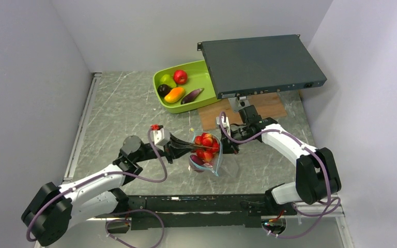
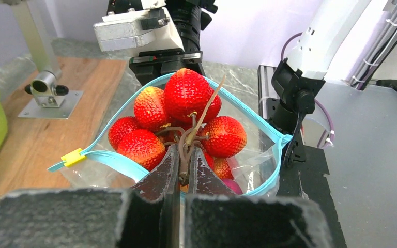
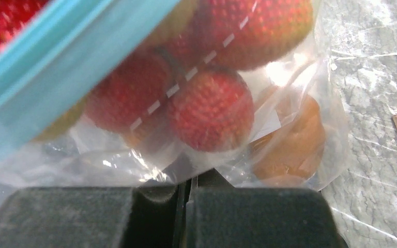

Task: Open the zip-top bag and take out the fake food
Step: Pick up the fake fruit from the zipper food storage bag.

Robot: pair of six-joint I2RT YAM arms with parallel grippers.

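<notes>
The zip-top bag (image 1: 213, 164) is held between the two grippers over the middle of the table (image 1: 119, 113). Its blue zip strip (image 2: 108, 132) is parted into an open mouth. The left gripper (image 2: 183, 163) is set at the bag's left side, its fingers pressed together on the brown stem (image 2: 185, 147) of the red strawberry bunch (image 2: 186, 101), which is seen standing out of the mouth. The right gripper (image 3: 188, 183) is clamped on the clear plastic at the bag's right side. An orange piece (image 3: 289, 139) is seen lower in the bag. At the far side, a red apple (image 1: 180, 76), green pear (image 1: 166, 80), dark plum (image 1: 164, 89), mango (image 1: 174, 95) and eggplant (image 1: 192, 95) are laid in the lime-green tray (image 1: 199, 77).
</notes>
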